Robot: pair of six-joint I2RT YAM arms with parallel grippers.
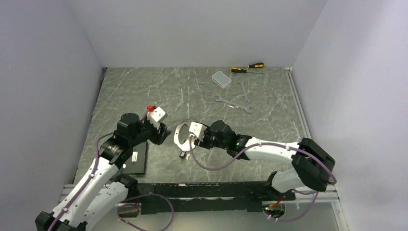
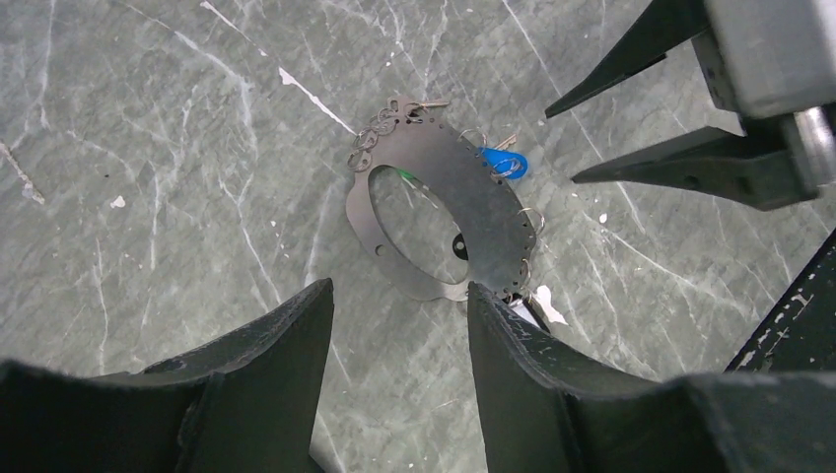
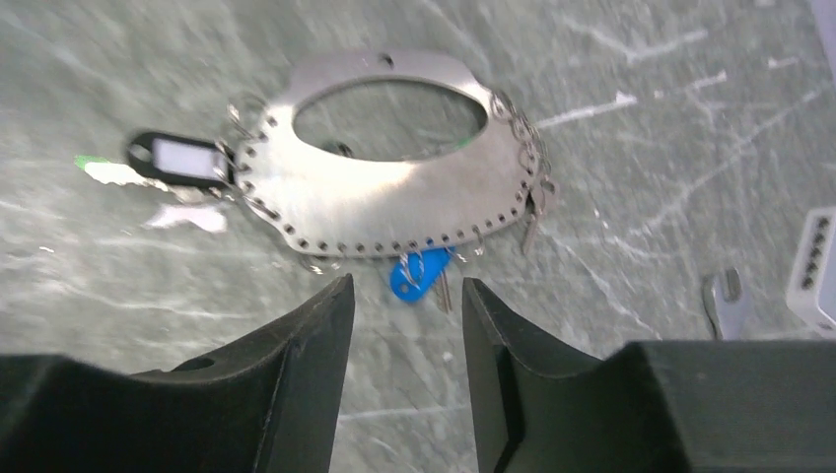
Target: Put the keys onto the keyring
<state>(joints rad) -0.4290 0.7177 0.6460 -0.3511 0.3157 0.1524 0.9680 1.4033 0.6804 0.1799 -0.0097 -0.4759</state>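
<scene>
Near the middle of the worktop (image 1: 144,91), a little closer to the near edge than to the far one: the keyring (image 1: 179,137), a flat silver plate with an oval opening and a row of small holes round its rim. Lying on the worktop, touched by neither hand. Hanging from the rim holes on small wire loops: several keys (image 3: 532,222), among them a blue-headed key (image 3: 414,276) on the side facing the right arm and a black tag (image 3: 177,158) with a white label at one end. Beside the black tag, a glimpse of green, too blurred to tell more.

Just left of the keyring, the left hand (image 2: 396,289): open, jaws well apart, gripping nothing, fingertips pointing at the plate. Just right of the keyring, the right hand (image 3: 406,284): likewise open and empty, with the blue-headed key showing in the gap between its fingers in the right wrist view.

Toward the far right corner, well apart from the keyring: two silver wrenches (image 1: 233,103), a clear plastic box (image 1: 221,78) and two yellow-and-black screwdrivers (image 1: 248,67) along the far edge. Near the left edge, beside the left arm: a flat black slab (image 1: 137,161).
</scene>
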